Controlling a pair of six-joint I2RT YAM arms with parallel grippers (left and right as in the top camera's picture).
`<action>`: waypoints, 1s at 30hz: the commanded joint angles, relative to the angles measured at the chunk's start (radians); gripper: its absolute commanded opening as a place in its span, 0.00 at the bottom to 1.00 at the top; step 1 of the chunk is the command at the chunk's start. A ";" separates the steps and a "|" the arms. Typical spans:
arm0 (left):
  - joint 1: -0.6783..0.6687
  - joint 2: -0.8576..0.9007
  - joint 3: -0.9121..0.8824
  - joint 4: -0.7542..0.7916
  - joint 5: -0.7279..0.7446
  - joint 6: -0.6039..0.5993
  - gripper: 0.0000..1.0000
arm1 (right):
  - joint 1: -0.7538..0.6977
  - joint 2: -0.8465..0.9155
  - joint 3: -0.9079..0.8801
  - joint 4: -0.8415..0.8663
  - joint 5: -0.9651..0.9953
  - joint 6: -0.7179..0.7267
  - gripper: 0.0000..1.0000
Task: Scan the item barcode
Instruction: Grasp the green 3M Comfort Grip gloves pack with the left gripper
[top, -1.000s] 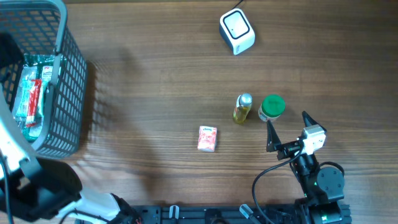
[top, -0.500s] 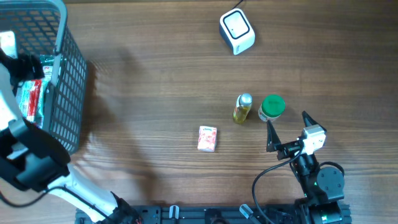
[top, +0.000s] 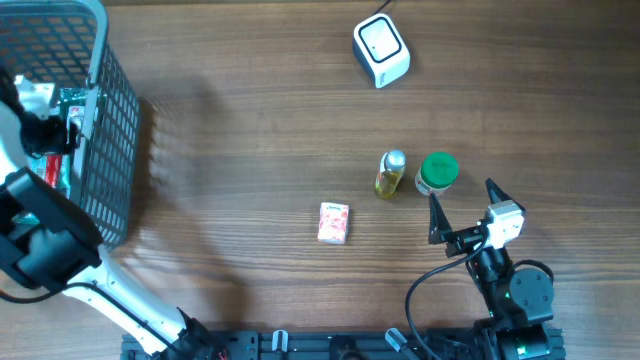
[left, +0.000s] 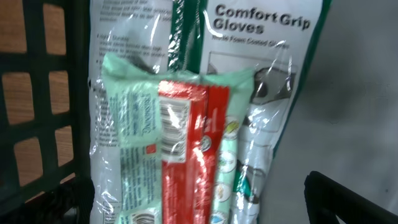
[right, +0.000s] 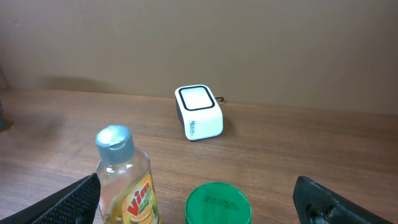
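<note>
Hovering the left tool (top: 50, 133), jaws spread wide and gripping nothing, over the red-and-green packet (left: 180, 162) lying on a gloves pack (left: 267, 37) inside the basket (top: 110, 130). Judging the packet light, soft and slippery in its crinkly film, and favouring a gentle pinch across the narrow width, clear of the barcode-like patch. Parking the right tool (top: 461, 192) open and empty above the bench (top: 250, 150).
</note>
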 joint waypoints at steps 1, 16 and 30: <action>0.037 0.008 -0.033 -0.003 0.093 0.031 1.00 | -0.005 0.001 -0.001 0.003 0.013 0.006 1.00; 0.047 0.010 -0.161 0.107 0.110 0.063 1.00 | -0.005 0.001 -0.001 0.003 0.013 0.006 1.00; 0.046 0.009 -0.254 0.243 0.112 0.031 0.14 | -0.005 0.001 -0.001 0.003 0.013 0.006 1.00</action>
